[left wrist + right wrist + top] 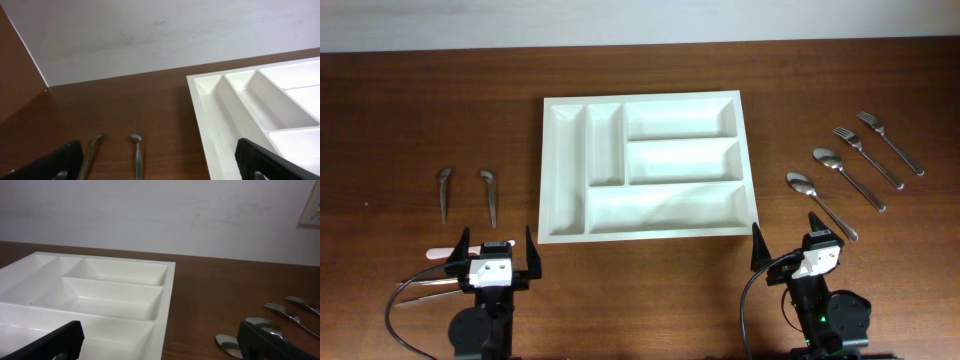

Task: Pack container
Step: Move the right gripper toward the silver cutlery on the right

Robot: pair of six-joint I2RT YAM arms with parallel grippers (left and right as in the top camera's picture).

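White tray [645, 165] is empty; left gripper [496, 245] and right gripper [787, 240] spread wide; thin spoons [823, 208] right of it could slip out

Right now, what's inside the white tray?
Nothing: the overhead view shows all five compartments of the white tray bare. Only the part of the table beneath it is covered and unseen.

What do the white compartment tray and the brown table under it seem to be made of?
White rectangular compartment tray: probably plastic, smooth, faintly glossy, with rounded moulded corners. Brown table: wood or wood-look veneer, streaky grain, low sheen.
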